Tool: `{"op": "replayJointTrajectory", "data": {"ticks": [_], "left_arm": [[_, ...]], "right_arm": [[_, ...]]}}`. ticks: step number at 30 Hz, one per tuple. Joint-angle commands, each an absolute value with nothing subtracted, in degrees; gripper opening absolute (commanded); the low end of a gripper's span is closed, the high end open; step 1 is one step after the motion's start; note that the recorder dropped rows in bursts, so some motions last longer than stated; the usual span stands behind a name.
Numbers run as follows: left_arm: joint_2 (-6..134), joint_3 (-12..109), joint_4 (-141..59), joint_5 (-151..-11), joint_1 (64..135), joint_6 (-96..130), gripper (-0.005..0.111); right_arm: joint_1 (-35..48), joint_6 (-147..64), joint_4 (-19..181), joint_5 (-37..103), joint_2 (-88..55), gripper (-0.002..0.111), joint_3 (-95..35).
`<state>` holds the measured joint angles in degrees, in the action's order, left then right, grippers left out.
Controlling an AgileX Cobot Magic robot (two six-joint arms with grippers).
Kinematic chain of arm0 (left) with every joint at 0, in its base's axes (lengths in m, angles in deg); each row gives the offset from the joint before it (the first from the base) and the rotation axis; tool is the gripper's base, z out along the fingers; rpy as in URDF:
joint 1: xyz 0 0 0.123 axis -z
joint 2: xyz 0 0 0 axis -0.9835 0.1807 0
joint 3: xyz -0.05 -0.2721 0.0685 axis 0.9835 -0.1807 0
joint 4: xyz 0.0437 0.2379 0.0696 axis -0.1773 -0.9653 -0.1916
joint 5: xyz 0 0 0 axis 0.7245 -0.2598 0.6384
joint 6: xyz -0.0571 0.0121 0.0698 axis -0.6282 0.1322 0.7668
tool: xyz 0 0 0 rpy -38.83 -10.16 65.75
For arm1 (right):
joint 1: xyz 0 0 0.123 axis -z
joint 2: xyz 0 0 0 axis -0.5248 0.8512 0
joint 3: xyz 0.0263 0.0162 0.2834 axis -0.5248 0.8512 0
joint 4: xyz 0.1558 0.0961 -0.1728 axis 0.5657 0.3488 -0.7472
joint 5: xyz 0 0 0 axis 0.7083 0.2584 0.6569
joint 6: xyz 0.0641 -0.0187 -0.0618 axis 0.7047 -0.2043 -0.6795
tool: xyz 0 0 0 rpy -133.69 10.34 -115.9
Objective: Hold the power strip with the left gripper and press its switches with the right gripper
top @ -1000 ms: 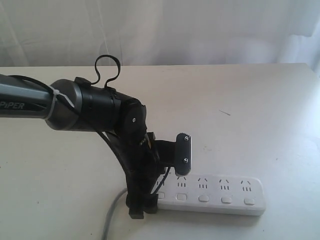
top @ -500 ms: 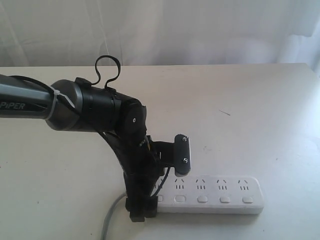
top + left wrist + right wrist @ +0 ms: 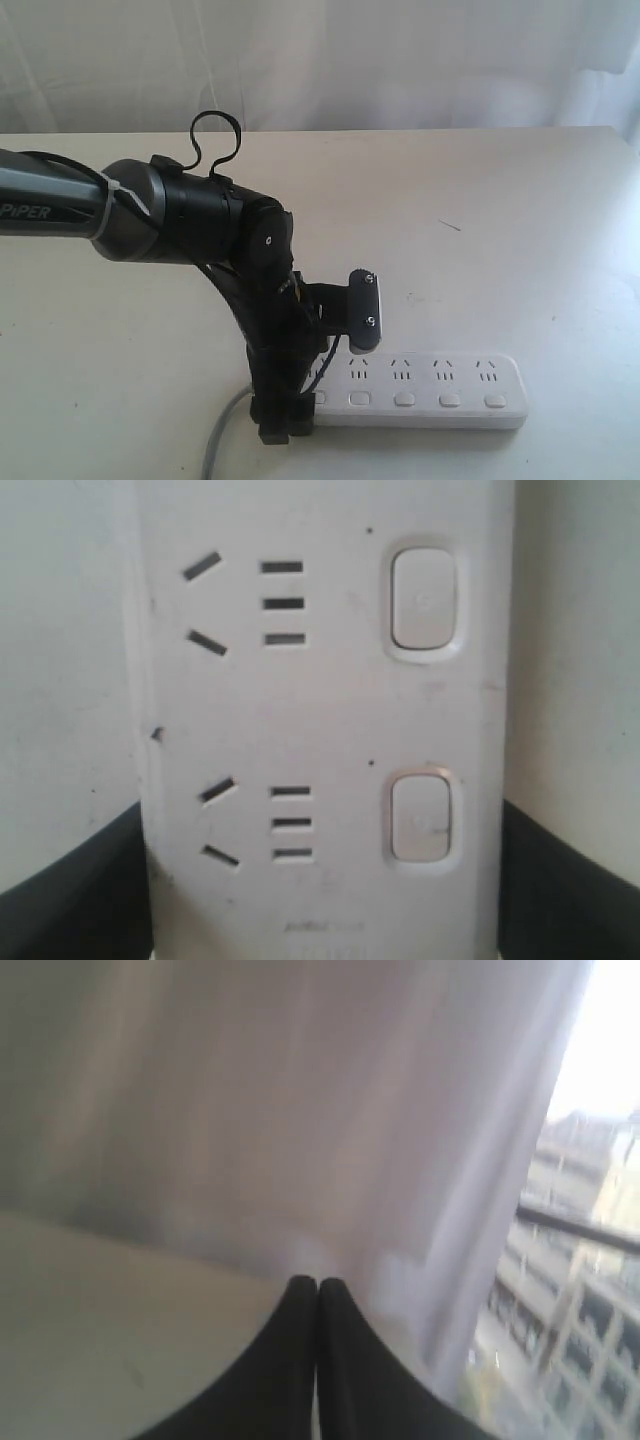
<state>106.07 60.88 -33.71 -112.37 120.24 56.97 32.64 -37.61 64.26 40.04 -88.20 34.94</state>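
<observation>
Left gripper [image 3: 320, 830] jaws clamp power strip [image 3: 420, 385] crosswise at one end. Switches [image 3: 404, 399] lie exposed along strip beyond it. Right gripper [image 3: 318, 1295] jaws closed, empty, strip not in its view.

A pale off-white table [image 3: 520, 220] fills the scene. A long white power strip [image 3: 440, 392] lies flat on it, close to the camera. Its grey cord [image 3: 222, 440] trails from the left end across the tabletop.
</observation>
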Motion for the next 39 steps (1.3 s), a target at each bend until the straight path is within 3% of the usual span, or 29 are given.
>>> {"op": "replayJointTrajectory", "data": {"ticks": [1, 6, 10, 14, 23, 29, 36, 39], "left_arm": [[107.2, 59.9, -33.8, -116.7, 120.3, 56.6, 0.0], [107.2, 59.9, -33.8, -117.6, 120.3, 56.9, 0.0], [107.2, 59.9, -33.8, -117.9, 120.3, 57.2, 0.0], [107.2, 59.9, -33.8, -117.9, 120.3, 57.7, 0.0], [107.3, 59.8, -34.2, -118.1, 120.3, 57.6, 0.0], [107.3, 59.8, -34.2, -118.1, 120.3, 57.6, 0.0], [107.3, 59.8, -34.2, -118.6, 120.3, 57.6, 0.0], [107.3, 59.8, -34.6, -119.0, 120.3, 57.6, 0.0]], "right_arm": [[32.8, -37.6, 63.4, 60.5, -88.4, 0.0, 35.1], [32.8, -33.6, 63.7, 77.9, -88.4, 0.0, 35.1], [32.8, -5.2, 63.7, 87.5, -88.4, 0.0, 35.1], [32.8, 17.8, 63.7, 88.1, -88.4, 0.0, 35.1], [32.8, 26.6, 61.9, 88.5, -88.4, 0.0, 34.6], [32.8, 39.4, 26.2, 75.4, -82.9, 0.0, 20.1], [32.8, 63.4, -17.3, 80.3, -63.9, 0.0, 1.1], [32.7, 65.7, -18.7, 83.7, -56.8, 0.0, -0.4]]}}
